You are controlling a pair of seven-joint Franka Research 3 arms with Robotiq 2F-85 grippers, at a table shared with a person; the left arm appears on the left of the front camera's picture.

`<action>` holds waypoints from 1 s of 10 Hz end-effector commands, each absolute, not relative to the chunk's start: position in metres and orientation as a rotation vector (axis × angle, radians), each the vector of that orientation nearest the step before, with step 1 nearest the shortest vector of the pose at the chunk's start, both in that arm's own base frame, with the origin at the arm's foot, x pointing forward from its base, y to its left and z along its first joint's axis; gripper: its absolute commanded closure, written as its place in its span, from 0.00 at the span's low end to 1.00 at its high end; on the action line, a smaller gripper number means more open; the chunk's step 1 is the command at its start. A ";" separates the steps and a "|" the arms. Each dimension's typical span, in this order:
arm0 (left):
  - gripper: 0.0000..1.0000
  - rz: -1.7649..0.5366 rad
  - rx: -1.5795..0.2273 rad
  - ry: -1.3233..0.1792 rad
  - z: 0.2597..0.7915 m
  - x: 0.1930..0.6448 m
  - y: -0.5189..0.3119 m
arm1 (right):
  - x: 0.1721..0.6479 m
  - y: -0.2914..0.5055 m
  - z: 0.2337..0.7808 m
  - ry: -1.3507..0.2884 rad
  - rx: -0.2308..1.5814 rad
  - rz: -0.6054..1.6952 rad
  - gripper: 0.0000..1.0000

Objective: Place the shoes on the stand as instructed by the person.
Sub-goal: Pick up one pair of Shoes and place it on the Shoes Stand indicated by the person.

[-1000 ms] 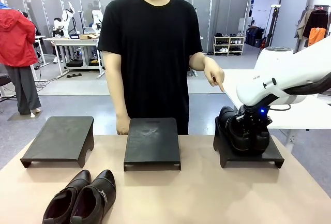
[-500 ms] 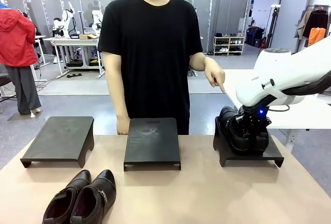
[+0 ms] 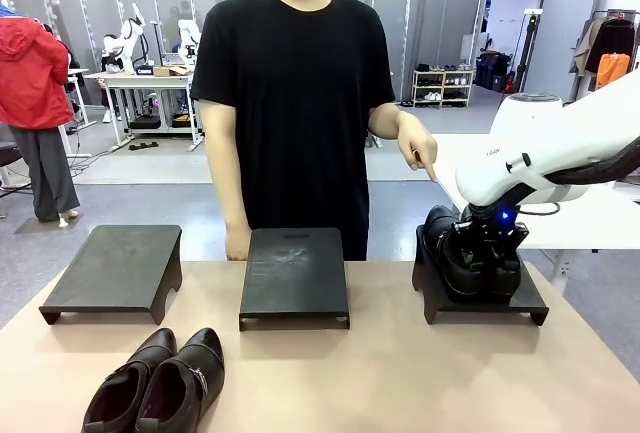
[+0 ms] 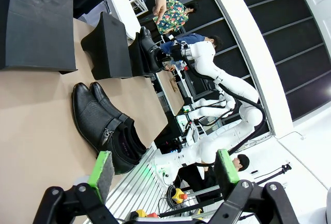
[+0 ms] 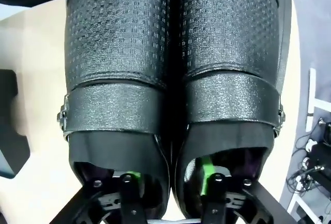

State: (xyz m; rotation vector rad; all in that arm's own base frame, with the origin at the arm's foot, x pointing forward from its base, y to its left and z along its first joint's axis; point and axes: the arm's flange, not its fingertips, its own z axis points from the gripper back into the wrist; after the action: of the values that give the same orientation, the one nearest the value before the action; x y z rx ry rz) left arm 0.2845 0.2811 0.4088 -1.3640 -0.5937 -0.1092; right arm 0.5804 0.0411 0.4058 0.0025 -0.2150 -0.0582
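Shoes [image 5: 170, 53] on right stand [image 3: 530, 303]; right fingers [image 5: 207, 168] parted, one inside each shoe.

Tan table [image 3: 400, 373], red-jacketed figure [image 3: 30, 73] far left, low shelf rack [image 3: 442, 88] behind

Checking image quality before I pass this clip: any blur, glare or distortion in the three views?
Front view: sharp, evenly lit, soft shadows under the matte black stands. Left wrist view: rolled, wide-angle bent, the white surface washed out. Right wrist view: very close, the textured black buckle-strap shoes crisp, the beige table washed pale.
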 end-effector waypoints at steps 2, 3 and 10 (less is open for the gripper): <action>0.00 -0.123 -1.373 -0.605 0.411 0.283 0.281 | 0.572 0.040 0.420 -0.235 -0.024 -0.110 0.00; 0.00 -0.123 -1.373 -0.605 0.411 0.283 0.281 | 0.569 0.039 0.425 -0.243 -0.027 -0.113 0.10; 0.00 -0.123 -1.373 -0.605 0.411 0.283 0.281 | 0.570 0.036 0.433 -0.250 0.005 -0.089 0.00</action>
State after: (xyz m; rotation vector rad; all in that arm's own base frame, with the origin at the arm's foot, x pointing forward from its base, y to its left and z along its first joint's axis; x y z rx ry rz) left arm 0.2845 0.2810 0.4088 -1.3641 -0.5937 -0.1093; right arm 0.5693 0.0359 0.4324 0.0046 -0.2481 -0.0873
